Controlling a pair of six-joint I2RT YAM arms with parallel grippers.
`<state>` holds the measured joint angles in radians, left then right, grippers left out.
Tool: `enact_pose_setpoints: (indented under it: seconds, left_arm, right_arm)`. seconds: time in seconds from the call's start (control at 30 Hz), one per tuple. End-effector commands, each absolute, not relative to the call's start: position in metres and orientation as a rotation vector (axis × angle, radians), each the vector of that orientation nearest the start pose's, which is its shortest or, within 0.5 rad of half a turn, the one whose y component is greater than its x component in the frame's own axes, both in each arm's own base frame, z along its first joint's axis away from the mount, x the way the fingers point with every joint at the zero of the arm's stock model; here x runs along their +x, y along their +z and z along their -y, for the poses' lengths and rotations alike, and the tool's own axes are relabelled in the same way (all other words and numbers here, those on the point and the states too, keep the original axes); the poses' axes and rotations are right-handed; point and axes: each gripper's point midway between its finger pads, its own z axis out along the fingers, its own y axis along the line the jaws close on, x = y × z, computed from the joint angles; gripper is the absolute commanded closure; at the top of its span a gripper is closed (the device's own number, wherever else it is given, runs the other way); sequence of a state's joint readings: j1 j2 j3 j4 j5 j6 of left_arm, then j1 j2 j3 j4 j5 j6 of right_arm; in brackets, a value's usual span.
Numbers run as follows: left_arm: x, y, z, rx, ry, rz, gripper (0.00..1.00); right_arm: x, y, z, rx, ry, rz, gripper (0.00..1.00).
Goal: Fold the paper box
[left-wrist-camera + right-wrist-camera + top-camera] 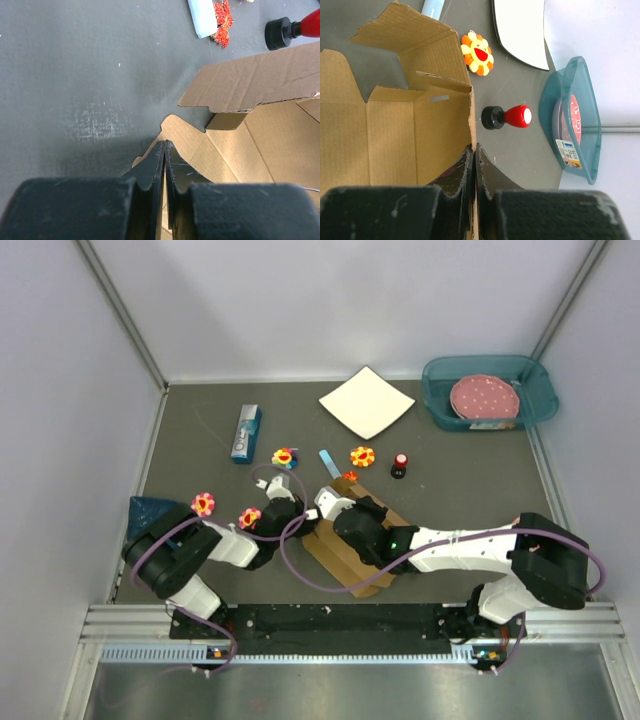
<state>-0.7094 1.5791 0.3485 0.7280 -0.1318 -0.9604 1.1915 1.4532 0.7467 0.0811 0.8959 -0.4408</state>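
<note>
The paper box (350,558) is brown cardboard, partly raised, lying under both wrists near the table's front. In the right wrist view its upright side wall (445,135) runs edge-on straight into my right gripper (475,146), which is shut on that wall. In the left wrist view a rounded flap (180,135) of the box lies flat, and my left gripper (164,142) is shut with its tips over the flap's edge, nothing seen between the jaws. From above, the left gripper (296,513) is at the box's left end and the right gripper on its far right side wall.
A red-topped stamp (399,464) and a flower toy (361,455) lie just beyond the box. Two more flower toys (249,518) lie by the left arm. A white square sheet (366,401), a blue carton (246,433) and a teal bin (540,392) stand at the back.
</note>
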Motion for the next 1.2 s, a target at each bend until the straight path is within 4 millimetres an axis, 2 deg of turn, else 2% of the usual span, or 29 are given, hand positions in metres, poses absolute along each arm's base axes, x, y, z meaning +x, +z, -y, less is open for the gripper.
enact_pose_setpoints:
  seconds: [0.0, 0.07, 0.1, 0.13, 0.33, 0.43, 0.57, 0.77, 0.97, 1.17]
  left_arm:
    - [0.273, 0.019, 0.233, -0.329, -0.763, -2.162, 0.91]
    - [0.277, 0.038, 0.239, -0.284, -0.794, -2.12, 0.89]
    - [0.277, 0.04, 0.239, -0.273, -0.787, -2.125, 0.88]
    - [0.281, 0.053, 0.242, -0.26, -0.803, -2.094, 0.88]
    - [0.291, 0.092, 0.246, -0.239, -0.849, -1.974, 0.8]
    - [0.295, 0.105, 0.245, -0.223, -0.839, -1.942, 0.76]
    - [0.301, 0.119, 0.244, -0.198, -0.821, -1.888, 0.66]
    - [0.313, 0.12, 0.26, -0.072, -0.794, -1.879, 0.61]
    - [0.315, 0.109, 0.273, 0.01, -0.802, -1.906, 0.61]
    - [0.313, 0.095, 0.267, 0.024, -0.76, -1.93, 0.6]
  right_arm:
    - [0.256, 0.144, -0.258, -1.033, -0.441, -1.65, 1.0]
    - [0.256, 0.144, -0.258, -1.03, -0.441, -1.651, 1.0]
    - [0.256, 0.144, -0.259, -1.031, -0.44, -1.651, 1.0]
    - [0.256, 0.144, -0.258, -1.029, -0.44, -1.652, 1.0]
    - [0.256, 0.144, -0.259, -1.029, -0.44, -1.654, 1.0]
    - [0.256, 0.145, -0.26, -1.028, -0.435, -1.653, 1.0]
    - [0.256, 0.145, -0.26, -1.026, -0.436, -1.654, 1.0]
    - [0.256, 0.145, -0.261, -1.027, -0.429, -1.653, 1.0]
    - [0.257, 0.144, -0.262, -1.033, -0.434, -1.652, 1.0]
    - [0.257, 0.146, -0.262, -1.027, -0.426, -1.649, 1.0]
